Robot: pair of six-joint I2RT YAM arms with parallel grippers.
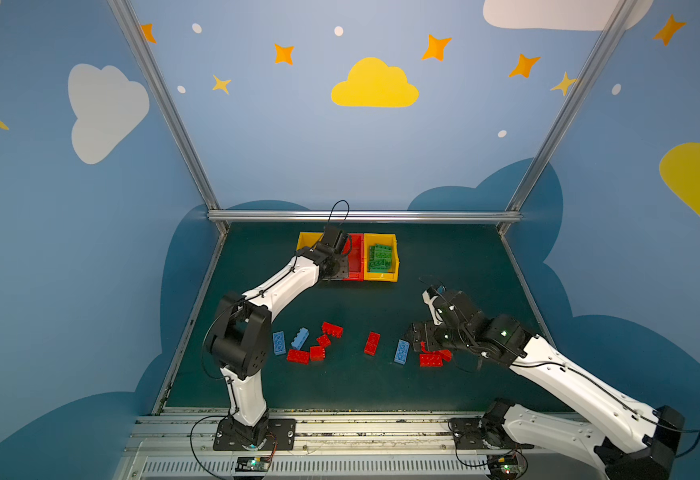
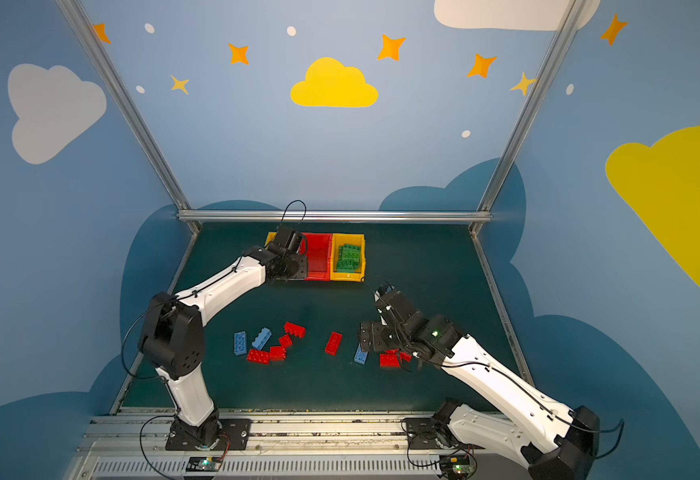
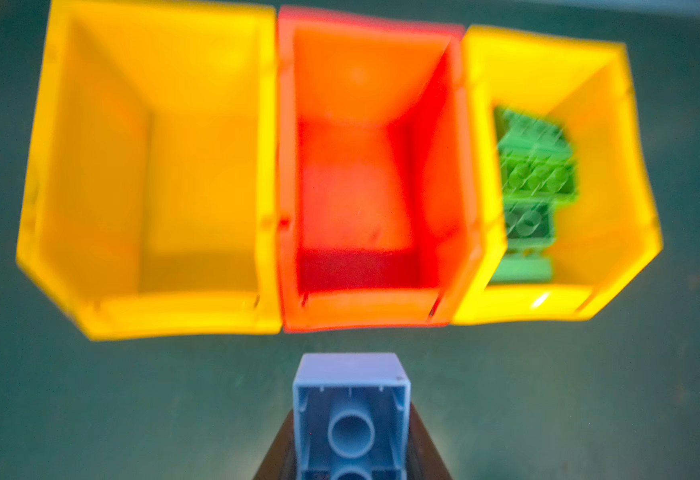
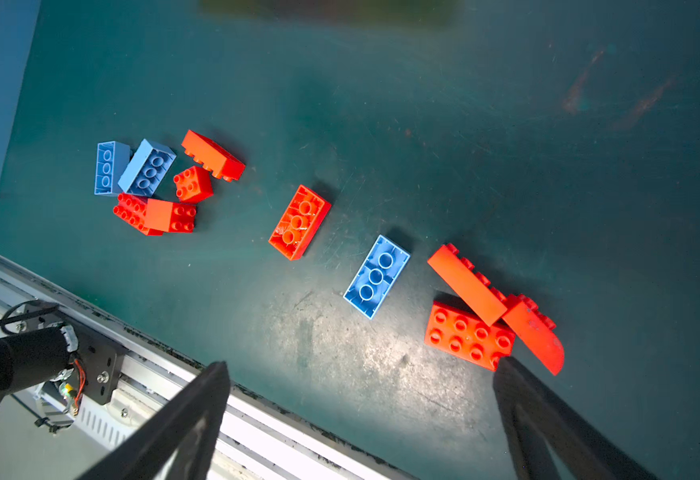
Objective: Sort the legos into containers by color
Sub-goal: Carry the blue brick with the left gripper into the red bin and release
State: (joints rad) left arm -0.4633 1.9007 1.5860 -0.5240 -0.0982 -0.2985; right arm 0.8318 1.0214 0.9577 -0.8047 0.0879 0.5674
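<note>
A cluster of bricks (image 1: 317,353), two light blue and four red, lies on the green mat (image 1: 340,386), well in front of the red bin (image 1: 356,276) and to its left. The yellow bin (image 3: 153,316) joined to the red bin's left side shows a bare floor. The left gripper (image 3: 350,457) hangs at the red bin's near left corner, jaws clamped on a light blue brick (image 3: 350,395) whose hollow underside faces the wrist camera. A lone red brick (image 1: 372,343) lies studs down, well in front of the red bin. The second yellow bin (image 1: 381,276), joined to the red bin's right side, holds a heap of green bricks (image 1: 380,257). Farther forward and right of the red bin, another blue brick (image 1: 401,352) lies upside down near three red bricks (image 1: 430,360). The right gripper (image 4: 363,365) hovers just beside those three, jaws spread wide and gripping nothing.
</note>
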